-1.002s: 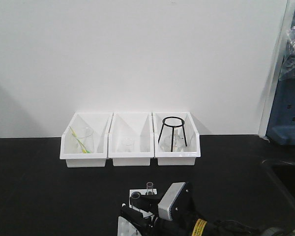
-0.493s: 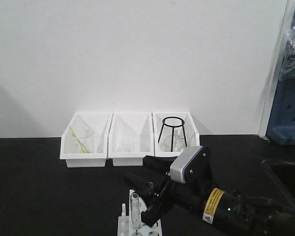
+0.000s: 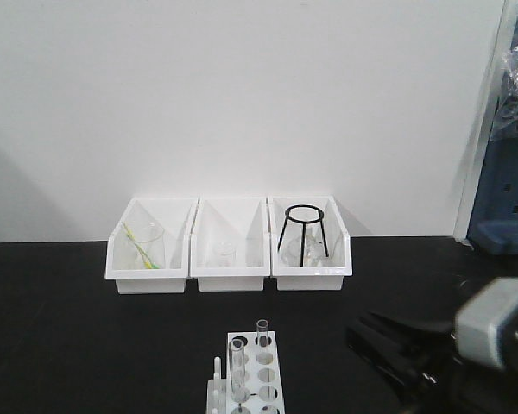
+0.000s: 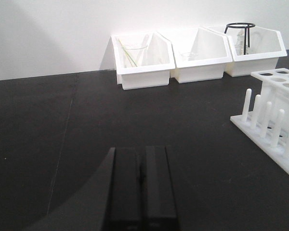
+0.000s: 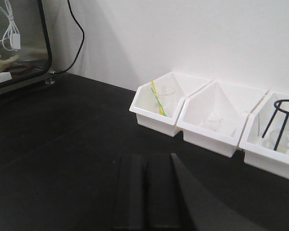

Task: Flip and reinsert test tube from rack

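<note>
Rack [image 3: 250, 371] bottom cropped; right claw [image 3: 388, 345] partly cut off, closed

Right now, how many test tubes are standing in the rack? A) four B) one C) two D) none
C: in the front view two clear tubes stand upright in the rack, the nearer test tube and a second tube in a hole behind it; neither claw is holding one.
</note>
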### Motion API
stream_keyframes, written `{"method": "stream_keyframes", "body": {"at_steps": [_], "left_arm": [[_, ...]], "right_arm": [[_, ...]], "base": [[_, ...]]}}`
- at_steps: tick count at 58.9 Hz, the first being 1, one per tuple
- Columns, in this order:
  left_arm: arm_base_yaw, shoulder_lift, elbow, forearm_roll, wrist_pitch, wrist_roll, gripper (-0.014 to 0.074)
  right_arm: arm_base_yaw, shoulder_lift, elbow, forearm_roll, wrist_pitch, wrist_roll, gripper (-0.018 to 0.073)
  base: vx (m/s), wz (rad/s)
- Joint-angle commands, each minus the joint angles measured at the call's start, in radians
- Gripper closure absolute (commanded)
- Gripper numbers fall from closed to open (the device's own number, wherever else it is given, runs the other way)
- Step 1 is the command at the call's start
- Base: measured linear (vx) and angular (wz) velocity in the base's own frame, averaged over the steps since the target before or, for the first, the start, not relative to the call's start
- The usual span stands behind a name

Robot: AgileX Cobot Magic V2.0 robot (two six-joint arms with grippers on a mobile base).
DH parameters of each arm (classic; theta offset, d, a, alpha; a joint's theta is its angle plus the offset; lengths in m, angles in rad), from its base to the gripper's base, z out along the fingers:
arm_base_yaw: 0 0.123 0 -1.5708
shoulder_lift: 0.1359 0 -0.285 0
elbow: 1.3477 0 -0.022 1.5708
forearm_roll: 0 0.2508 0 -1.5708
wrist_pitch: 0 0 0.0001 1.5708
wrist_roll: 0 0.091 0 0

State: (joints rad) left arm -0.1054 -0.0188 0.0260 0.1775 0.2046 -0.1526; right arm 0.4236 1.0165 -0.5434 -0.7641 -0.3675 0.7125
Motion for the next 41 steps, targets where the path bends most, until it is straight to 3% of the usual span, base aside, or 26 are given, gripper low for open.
{"method": "stream_keyframes", "body": {"at_steps": [1,21,41], "left_arm": [[0.000,-0.007,-0.004,-0.005,-0.081,-0.009,0.0602],[0.000,-0.007,-0.004,-0.005,-0.081,-0.009,0.0602],[0.000,-0.007,-0.004,-0.005,-0.081,-0.009,0.0602]], "right_arm": [[-0.003,-0.147,0.064,0.006,-0.039,0.008,0.0571],[-0.003,-0.494,0.248,-0.006,-0.032,0.007,0.0570],[-0.003,-0.529,0.262,-0.006,-0.023,0.003,0.0570]], "base": [[0.00,0.00],[0.00,0.00],[0.00,0.00]]}}
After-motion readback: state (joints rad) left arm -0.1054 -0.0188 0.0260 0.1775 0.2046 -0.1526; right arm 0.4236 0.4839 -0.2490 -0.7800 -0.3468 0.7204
